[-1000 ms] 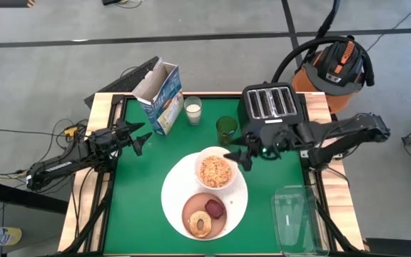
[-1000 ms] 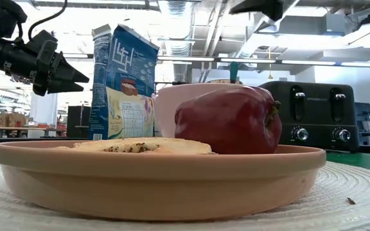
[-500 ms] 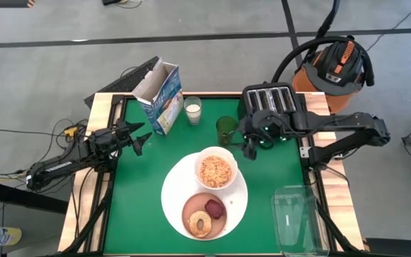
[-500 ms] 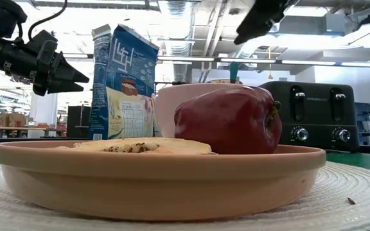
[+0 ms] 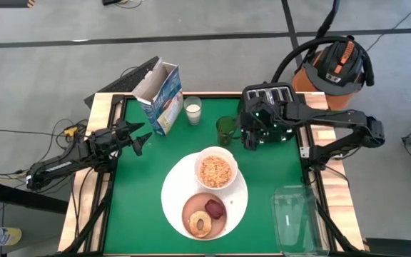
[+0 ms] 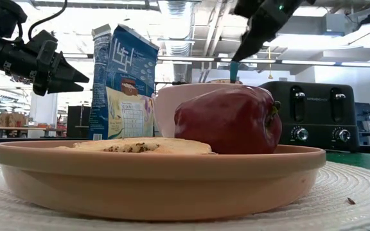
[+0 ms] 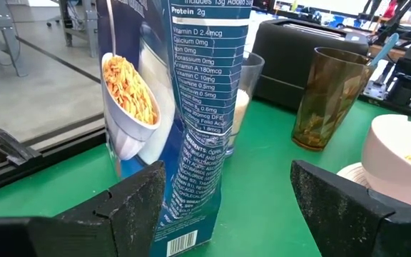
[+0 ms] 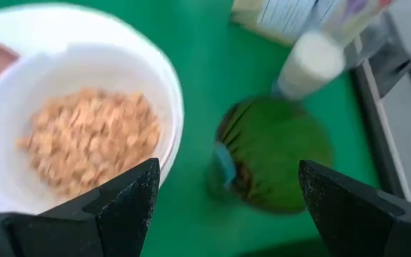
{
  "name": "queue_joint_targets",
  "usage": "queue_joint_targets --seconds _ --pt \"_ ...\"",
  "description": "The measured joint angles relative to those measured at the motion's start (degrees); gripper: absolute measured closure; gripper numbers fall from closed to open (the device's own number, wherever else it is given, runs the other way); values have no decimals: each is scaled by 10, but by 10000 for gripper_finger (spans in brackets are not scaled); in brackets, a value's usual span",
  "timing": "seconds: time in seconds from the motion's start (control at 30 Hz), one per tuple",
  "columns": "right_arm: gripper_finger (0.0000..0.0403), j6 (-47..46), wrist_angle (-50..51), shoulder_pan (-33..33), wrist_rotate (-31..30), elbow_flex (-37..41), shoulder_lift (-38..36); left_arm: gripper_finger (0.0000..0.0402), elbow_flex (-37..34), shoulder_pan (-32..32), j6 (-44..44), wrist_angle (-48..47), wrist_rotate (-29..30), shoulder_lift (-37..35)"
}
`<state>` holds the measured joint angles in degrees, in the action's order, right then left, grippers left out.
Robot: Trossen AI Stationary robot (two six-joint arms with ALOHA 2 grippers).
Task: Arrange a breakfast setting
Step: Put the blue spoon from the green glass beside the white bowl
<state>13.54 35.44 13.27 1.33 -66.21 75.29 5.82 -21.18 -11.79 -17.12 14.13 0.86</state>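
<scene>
Left gripper (image 5: pixel 143 138): left of centre in the high view, just below the cereal box, fingers spread wide, holding nothing.
Right gripper (image 5: pixel 249 141): upper right of centre in the high view, in front of the toaster (image 5: pixel 270 101) and beside the green cup (image 5: pixel 225 128); fingers wide apart, empty.
Cereal box (image 5: pixel 159 98): upright, top flaps open, upper left part of the green table (image 5: pixel 141 200).
Glass of milk (image 5: pixel 193 109): just right of the box.
Large white plate (image 5: pixel 173 191): lower centre of the high view.
White bowl (image 5: pixel 215 168): on the plate's upper part, filled with cereal.
Pink plate (image 5: pixel 191 205): on the large plate's lower part.
Bagel (image 5: pixel 200 223): on the pink plate, toward its lower edge.
Dark-red item (image 5: pixel 215 208): on the pink plate, touching the bagel's upper right.
Blue handle (image 8: pixel 224 162): sticks up from the green cup in the right wrist view.
Clear tray (image 5: pixel 295 218): lower right of the high view.
</scene>
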Motion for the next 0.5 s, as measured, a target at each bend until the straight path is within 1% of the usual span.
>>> queue_joint_targets --seconds 0.1,0.2,0.33,0.5 --pt "50 6 14 6 14 2 16 113 0 0 0 -1 0 0" --pt "60 17 7 7 32 1 33 113 0 0 0 0 0 0" --pt "82 19 7 6 32 1 55 113 0 0 0 0 0 0" --pt "105 20 1 8 32 1 57 113 0 0 0 0 0 0"
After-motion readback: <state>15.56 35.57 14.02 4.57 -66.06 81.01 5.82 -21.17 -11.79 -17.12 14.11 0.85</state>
